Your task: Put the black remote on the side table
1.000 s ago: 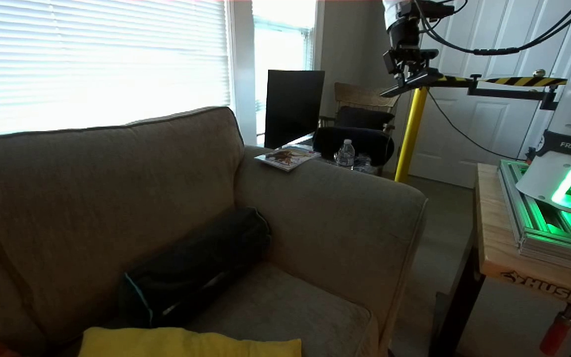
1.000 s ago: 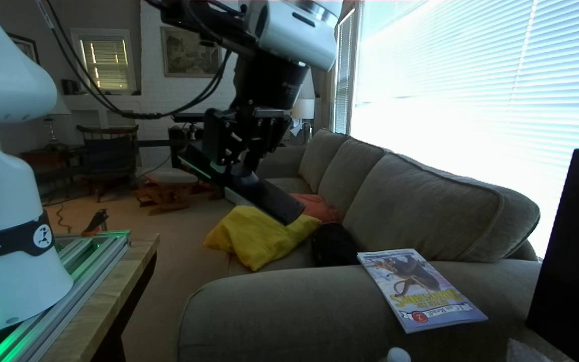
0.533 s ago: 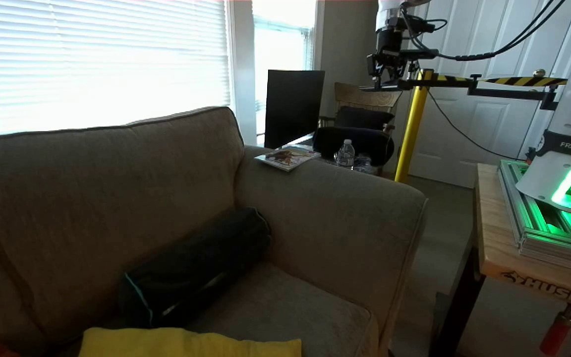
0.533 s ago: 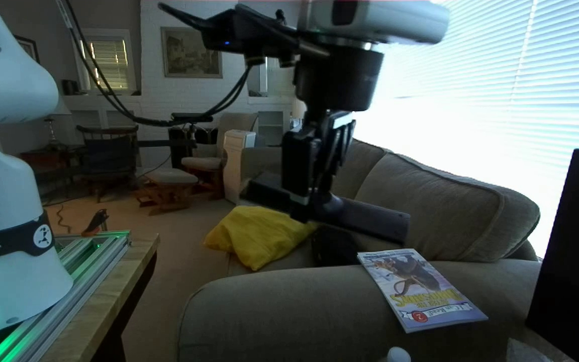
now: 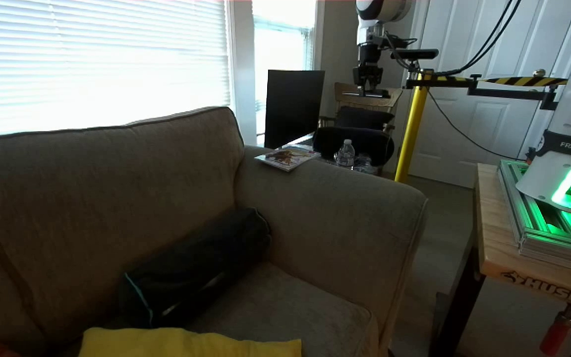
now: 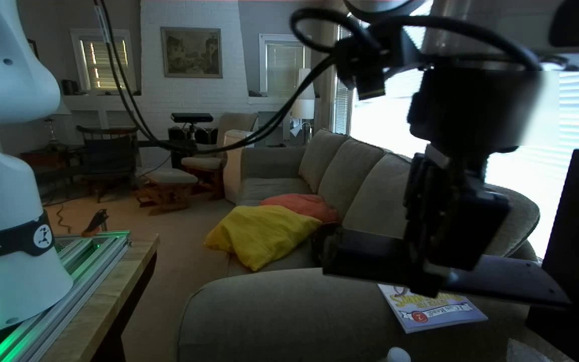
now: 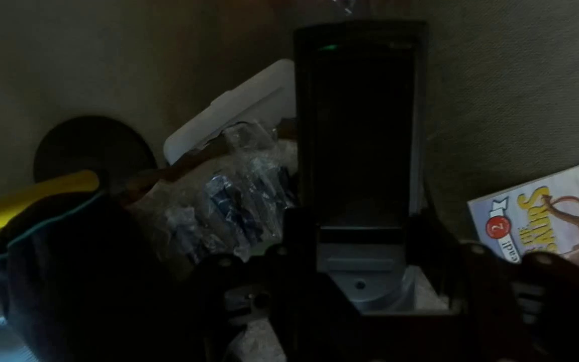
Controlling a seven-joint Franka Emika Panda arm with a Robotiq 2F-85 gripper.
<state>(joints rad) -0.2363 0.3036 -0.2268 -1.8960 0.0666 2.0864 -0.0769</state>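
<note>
The black remote (image 7: 365,130) is a slim dark oblong held lengthwise between my fingers in the wrist view. My gripper (image 7: 360,226) is shut on its sides near the middle. In an exterior view my gripper (image 6: 431,276) holds the remote (image 6: 510,279) nearly level, in front of the magazine. In an exterior view my gripper (image 5: 365,89) is high in the air beyond the couch arm, with the remote (image 5: 379,93) seen as a thin dark line. The side table's top cannot be made out; the couch arm and the things behind it hide it.
A magazine (image 5: 288,157) lies on the couch arm (image 5: 335,183). Behind it are a black screen (image 5: 293,109), a water bottle (image 5: 346,153) and a dark cushion (image 5: 325,141). Plastic-wrapped items (image 7: 234,201) and a white case (image 7: 249,105) lie below my gripper. A yellow post (image 5: 411,134) stands nearby.
The arm has swung past the couch arm toward the screen and bottle, carrying the remote. The remote has turned from steeply tilted to nearly level. The gripper has stayed shut on it.
</note>
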